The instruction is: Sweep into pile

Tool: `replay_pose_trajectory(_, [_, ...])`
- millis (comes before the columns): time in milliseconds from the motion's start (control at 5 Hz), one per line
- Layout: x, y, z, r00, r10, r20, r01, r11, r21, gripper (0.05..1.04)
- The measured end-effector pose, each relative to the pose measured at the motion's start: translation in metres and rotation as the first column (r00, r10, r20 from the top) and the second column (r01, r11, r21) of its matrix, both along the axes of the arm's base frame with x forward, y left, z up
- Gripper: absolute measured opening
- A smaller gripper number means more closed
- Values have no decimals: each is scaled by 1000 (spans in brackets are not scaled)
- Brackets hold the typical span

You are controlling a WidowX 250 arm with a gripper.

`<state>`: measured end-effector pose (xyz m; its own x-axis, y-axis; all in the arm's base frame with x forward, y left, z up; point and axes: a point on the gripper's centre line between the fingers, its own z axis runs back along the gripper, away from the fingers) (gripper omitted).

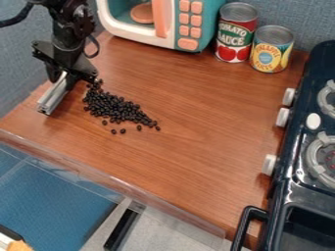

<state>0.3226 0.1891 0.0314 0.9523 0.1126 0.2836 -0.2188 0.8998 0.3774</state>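
Black beans lie loose on a reddish-brown wooden desk, in the left part of the view. They form a thick patch that starts just beside the gripper and thins to a narrow point towards the middle of the desk. A few sit apart along the lower side of the patch.

The black robot arm comes in from the upper left, and its gripper hangs over the left side of the desk. Its fingers are pinching a long, silvery-grey bar – the bar slants down and to the left, beside the beans, with a gap between its lower end and the patch.

At the back of the desk is a toy microwave, white and teal with peach buttons and a peach handle. To its right, two cans stand upright: a red-labelled can, and a yellow-and-blue-labelled can slightly nearer the camera. Along the right edge is a dark toy stove – three pale knobs line its left side. A clear strip runs along the front edge of the desk.
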Motion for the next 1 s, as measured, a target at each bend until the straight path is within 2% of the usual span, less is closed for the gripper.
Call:
replay_pose_trajectory(600, [-5,-8,-9,999,-20,25,21,1000,-9,333])
replay_pose_trajectory(800, [-4,-18,-9,1000,-15,26,16,999,-30,333])
replay_pose_trajectory(1000, [-1,-30,-7,999,29,27,-26,997,-75,333])
